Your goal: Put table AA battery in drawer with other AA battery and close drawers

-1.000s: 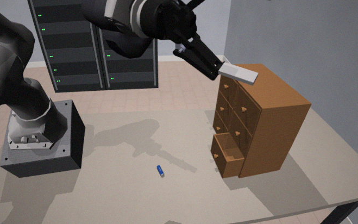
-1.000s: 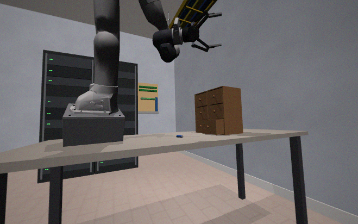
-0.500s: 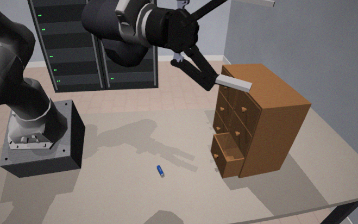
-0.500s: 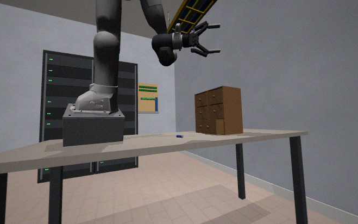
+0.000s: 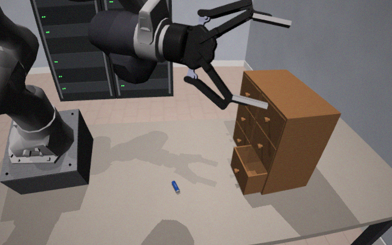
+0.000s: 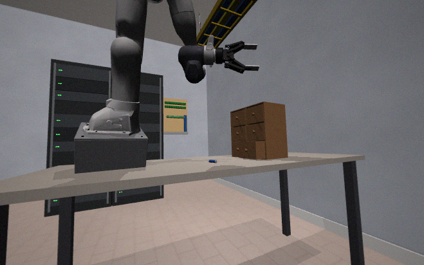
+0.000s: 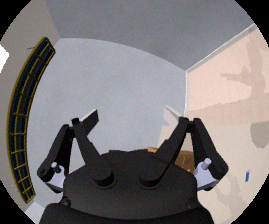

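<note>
The blue AA battery point(image 5: 175, 187) point(image 6: 212, 161) point(image 7: 247, 176) lies on its side on the table, in front of the chest. The brown chest point(image 5: 310, 145) point(image 6: 276, 131) stands upright, with two columns of three drawers. Its bottom drawer point(image 5: 241, 179) point(image 6: 260, 150) in the column nearer the top camera is pulled part way out; no battery can be made out in the part of its inside that shows. The other drawers look pushed in, their contents hidden. My gripper point(image 5: 279, 64) point(image 6: 257, 57) point(image 7: 130, 113) is open and empty, pointing level towards the wall, high above the table and chest.
The arm's base block point(image 5: 82, 151) point(image 6: 110, 154) stands on the table point(image 5: 130, 213) point(image 6: 174, 174) at the left, with the battery between it and the chest. A wall point(image 5: 328, 45) rises behind the chest. Server racks point(image 5: 78, 60) point(image 6: 81, 108) stand beyond the table.
</note>
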Controlling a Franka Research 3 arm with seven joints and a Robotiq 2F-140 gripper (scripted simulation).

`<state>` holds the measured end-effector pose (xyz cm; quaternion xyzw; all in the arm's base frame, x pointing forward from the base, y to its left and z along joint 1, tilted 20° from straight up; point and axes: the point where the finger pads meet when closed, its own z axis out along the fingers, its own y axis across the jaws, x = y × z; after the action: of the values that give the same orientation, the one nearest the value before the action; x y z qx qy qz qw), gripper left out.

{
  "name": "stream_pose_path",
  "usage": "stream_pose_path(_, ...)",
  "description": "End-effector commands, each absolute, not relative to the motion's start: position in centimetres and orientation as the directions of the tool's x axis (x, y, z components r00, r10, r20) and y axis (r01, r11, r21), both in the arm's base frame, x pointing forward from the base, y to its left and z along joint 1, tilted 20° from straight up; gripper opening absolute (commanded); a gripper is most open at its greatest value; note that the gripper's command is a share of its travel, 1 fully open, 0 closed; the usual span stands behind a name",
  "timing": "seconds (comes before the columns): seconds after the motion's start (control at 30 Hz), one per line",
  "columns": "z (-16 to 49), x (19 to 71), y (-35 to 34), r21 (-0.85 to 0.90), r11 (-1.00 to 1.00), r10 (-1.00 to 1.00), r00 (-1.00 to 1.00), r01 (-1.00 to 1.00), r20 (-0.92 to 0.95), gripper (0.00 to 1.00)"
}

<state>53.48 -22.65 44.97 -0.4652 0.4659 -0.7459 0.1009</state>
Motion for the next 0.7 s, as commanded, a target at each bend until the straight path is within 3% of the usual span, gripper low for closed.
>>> stream_pose_path(0.0,43.3,54.0,-22.3,-0.642,-0.653,-0.478,-0.439,-0.401,0.761,1.00)
stream_pose_path(0.1,43.3,54.0,-22.3,-0.642,-0.653,-0.478,-0.439,-0.401,0.761,1.00)
stream_pose_path(0.13,40.9,54.4,-21.7,-0.542,-0.710,-0.425,-0.341,-0.450,0.839,1.00)
stream_pose_path(0.3,40.9,54.4,-21.7,-0.542,-0.710,-0.425,-0.341,-0.450,0.839,1.00)
stream_pose_path(0.33,38.3,54.7,-21.2,-0.439,-0.757,-0.369,-0.239,-0.483,0.898,1.00)
stream_pose_path(0.47,38.3,54.7,-21.2,-0.439,-0.757,-0.369,-0.239,-0.483,0.898,1.00)
stream_pose_path(0.5,35.7,54.7,-20.8,-0.336,-0.798,-0.311,-0.135,-0.501,0.941,1.00)
stream_pose_path(0.63,35.7,54.7,-20.8,-0.336,-0.798,-0.311,-0.135,-0.501,0.941,1.00)
stream_pose_path(0.67,33.0,54.6,-20.3,-0.235,-0.830,-0.254,-0.032,-0.505,0.967,1.00)
